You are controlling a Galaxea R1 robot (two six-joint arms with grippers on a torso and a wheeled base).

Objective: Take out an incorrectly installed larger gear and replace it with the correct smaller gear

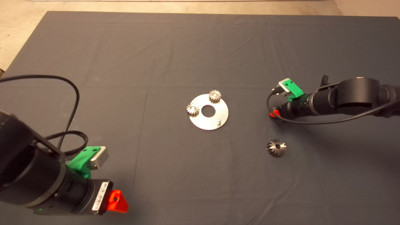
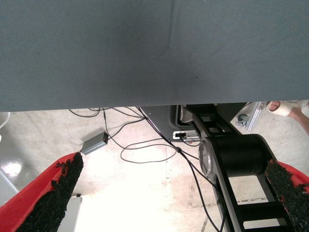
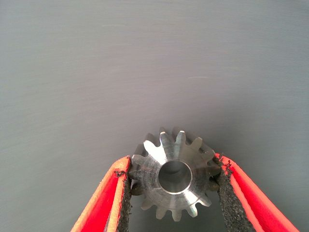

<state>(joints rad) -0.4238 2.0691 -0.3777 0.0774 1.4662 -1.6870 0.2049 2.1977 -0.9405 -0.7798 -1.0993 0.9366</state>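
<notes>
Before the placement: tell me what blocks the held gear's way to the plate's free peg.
Nothing visible. The smaller gear sits in the right pincer; only bare mat separates it from the free peg on the plate. The larger gear lies aside; the left pincer waits lower left.

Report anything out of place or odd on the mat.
The larger gear lies loose on the mat, off the round plate. One plate peg stands bare beside two pale gears. The right gripper is shut on the smaller gear.
</notes>
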